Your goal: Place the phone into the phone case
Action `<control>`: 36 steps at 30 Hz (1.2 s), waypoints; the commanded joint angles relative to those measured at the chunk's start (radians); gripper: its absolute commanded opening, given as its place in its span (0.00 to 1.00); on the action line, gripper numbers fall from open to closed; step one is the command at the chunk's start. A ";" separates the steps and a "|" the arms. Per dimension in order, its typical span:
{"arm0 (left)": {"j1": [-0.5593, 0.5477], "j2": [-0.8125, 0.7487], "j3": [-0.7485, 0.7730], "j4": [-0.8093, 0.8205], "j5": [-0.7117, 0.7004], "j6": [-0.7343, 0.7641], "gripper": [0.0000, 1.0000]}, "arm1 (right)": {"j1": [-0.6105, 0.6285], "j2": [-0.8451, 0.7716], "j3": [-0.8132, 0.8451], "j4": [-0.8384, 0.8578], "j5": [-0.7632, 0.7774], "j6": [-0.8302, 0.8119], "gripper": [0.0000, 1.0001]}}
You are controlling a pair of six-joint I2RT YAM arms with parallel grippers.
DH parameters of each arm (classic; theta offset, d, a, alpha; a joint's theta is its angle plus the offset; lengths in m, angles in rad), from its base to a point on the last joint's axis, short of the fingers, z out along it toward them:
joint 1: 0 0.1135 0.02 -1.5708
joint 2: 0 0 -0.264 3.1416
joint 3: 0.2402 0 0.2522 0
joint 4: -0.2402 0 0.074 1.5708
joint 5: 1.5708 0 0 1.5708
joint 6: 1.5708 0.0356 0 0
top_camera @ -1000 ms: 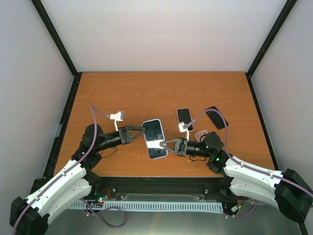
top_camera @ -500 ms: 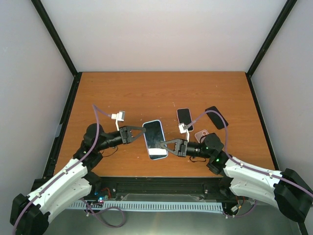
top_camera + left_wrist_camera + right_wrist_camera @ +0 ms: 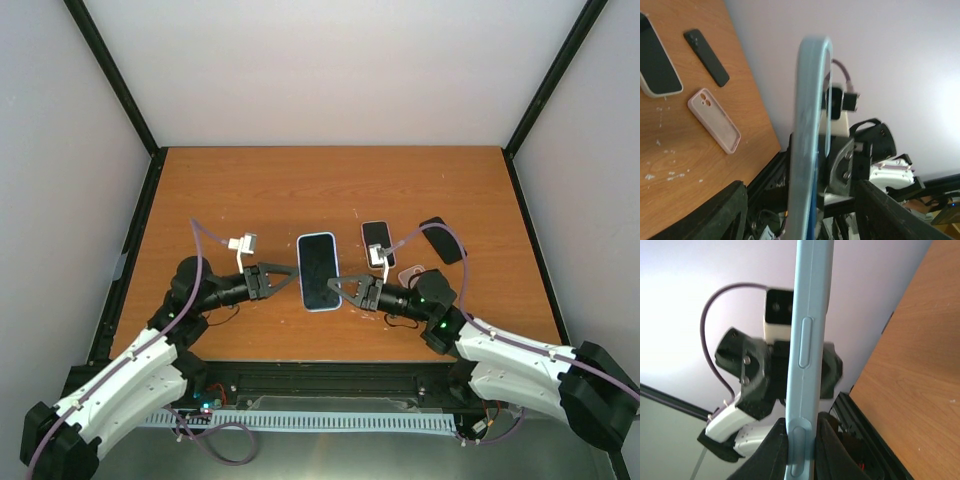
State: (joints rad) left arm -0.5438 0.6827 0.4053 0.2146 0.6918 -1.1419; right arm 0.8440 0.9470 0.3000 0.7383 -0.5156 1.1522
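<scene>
My right pincer clamps the glossy black, pale-blue-cased phone by its near right edge. It looks stiff and slippery. My left pincer gapes.

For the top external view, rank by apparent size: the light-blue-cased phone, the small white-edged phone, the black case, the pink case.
1. light-blue-cased phone, clearly the largest.
2. black case and small white-edged phone: they look alike, so not ranked.
3. pink case: smallest showing, but the right arm hides part of it.
</scene>
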 commanded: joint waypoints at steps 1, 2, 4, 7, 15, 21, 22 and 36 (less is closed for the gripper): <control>0.005 -0.026 -0.053 0.052 0.069 -0.005 0.62 | 0.006 0.028 0.066 0.128 0.097 0.040 0.05; 0.005 -0.026 -0.066 0.081 0.077 -0.013 0.63 | 0.006 0.038 0.071 0.137 0.110 0.047 0.05; 0.006 -0.019 -0.080 0.100 0.086 -0.023 0.66 | 0.005 0.065 0.089 0.148 0.125 0.054 0.05; 0.005 0.005 -0.093 0.129 0.101 -0.026 0.68 | 0.006 0.117 0.112 0.178 0.124 0.075 0.05; 0.004 0.040 -0.080 0.124 0.105 -0.020 0.37 | 0.006 0.167 0.117 0.192 0.147 0.085 0.04; 0.005 0.030 -0.070 0.057 0.062 -0.012 0.02 | 0.006 0.153 0.122 0.104 0.157 0.040 0.05; 0.006 0.031 -0.065 0.042 0.056 -0.010 0.01 | 0.006 0.152 0.120 0.092 0.155 0.032 0.05; 0.005 0.023 -0.026 -0.044 -0.019 0.011 0.00 | 0.006 0.128 0.140 -0.060 0.154 -0.029 0.12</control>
State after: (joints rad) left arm -0.5461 0.7223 0.3328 0.2005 0.7490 -1.1519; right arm 0.8452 1.1149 0.3946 0.7151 -0.3717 1.1862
